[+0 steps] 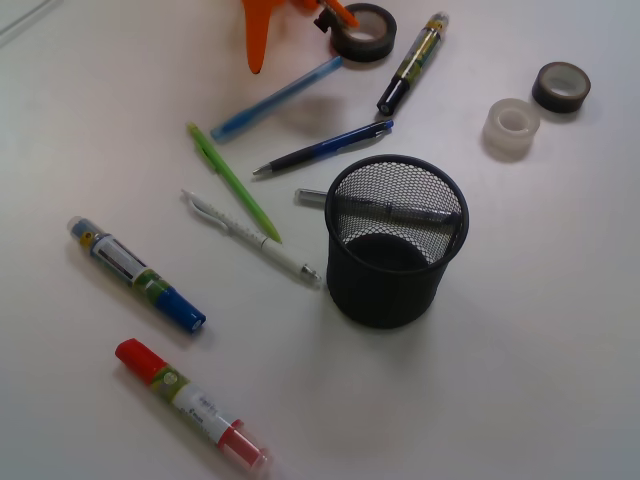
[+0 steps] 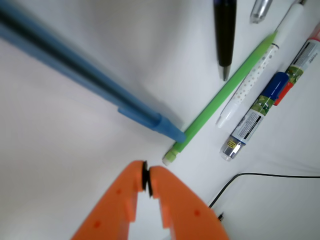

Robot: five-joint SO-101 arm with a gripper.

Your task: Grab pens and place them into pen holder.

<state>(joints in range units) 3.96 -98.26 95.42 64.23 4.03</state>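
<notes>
My orange gripper (image 1: 258,55) hangs at the top of the front view, just above the cap end of the translucent light blue pen (image 1: 277,97). In the wrist view its jaws (image 2: 145,177) are pressed together with nothing between them, a little short of the light blue pen (image 2: 85,75) and the end of the lime green pen (image 2: 220,97). The lime green pen (image 1: 233,181), dark blue pen (image 1: 323,148) and white pen (image 1: 250,234) lie left of the black mesh pen holder (image 1: 393,240). A grey pen (image 1: 312,197) runs behind the holder and shows through its mesh.
Thick markers lie about: blue-capped (image 1: 135,273), red-capped (image 1: 190,403), black-capped (image 1: 412,62). Tape rolls sit at the back: black (image 1: 363,31), dark (image 1: 560,86), clear (image 1: 512,127). A thin black cable (image 2: 250,177) crosses the table beyond the blue-capped marker.
</notes>
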